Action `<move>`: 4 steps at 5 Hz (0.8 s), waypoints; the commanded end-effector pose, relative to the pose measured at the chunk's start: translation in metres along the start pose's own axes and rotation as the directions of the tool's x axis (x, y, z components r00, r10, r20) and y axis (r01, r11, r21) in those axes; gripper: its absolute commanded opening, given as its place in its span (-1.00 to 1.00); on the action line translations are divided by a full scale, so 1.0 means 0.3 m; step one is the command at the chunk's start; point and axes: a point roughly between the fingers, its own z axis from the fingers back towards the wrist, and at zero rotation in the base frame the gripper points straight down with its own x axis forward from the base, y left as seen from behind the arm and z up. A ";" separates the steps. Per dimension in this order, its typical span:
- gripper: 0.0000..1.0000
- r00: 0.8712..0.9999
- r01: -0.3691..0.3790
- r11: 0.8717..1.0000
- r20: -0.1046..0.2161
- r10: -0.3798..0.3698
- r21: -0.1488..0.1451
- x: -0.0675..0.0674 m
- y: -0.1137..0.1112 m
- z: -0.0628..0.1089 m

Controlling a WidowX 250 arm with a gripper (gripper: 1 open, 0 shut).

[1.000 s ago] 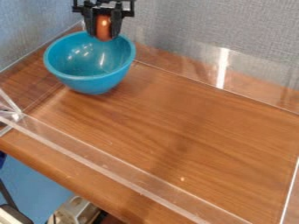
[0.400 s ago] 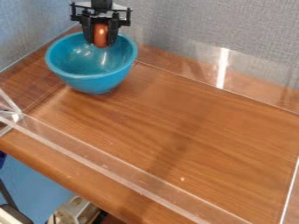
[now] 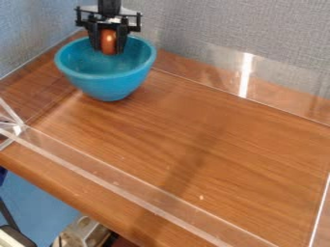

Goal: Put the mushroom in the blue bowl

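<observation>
One broad wooden table (image 3: 194, 125) filled most of the view, its brown grain smooth and slightly shiny, fenced by low clear plastic walls (image 3: 258, 68) whose edges caught the light, with a grey textured backdrop (image 3: 233, 29) behind. At the far left corner sat the blue bowl (image 3: 106, 69), round, deep and turquoise, its plastic inside glossy and its rim thin. Above the bowl's far side hung the gripper (image 3: 108, 39), a dark, angular piece pointing straight down, its jaws closed on the mushroom (image 3: 110, 41), a small rounded orange-brown shape held between the fingers, over the bowl's opening and about level with the far rim. The stem could not be made out. The step in hand looked like the final lowering before release, so the task seemed nearly done. The risk lay in the position: the mushroom hung close to the back rim rather than over the middle, so a release there might clip the edge and send the rounded toy bouncing out. The slick, curved inside could also let it roll, and a low finger could nudge the light bowl.
</observation>
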 end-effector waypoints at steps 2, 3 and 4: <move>1.00 0.998 -0.053 0.998 0.043 0.052 0.014 0.007 0.053 0.045; 1.00 0.997 -0.061 0.998 0.045 0.060 0.024 0.000 0.056 0.045; 1.00 0.997 -0.068 0.997 0.048 0.066 0.030 -0.007 0.057 0.047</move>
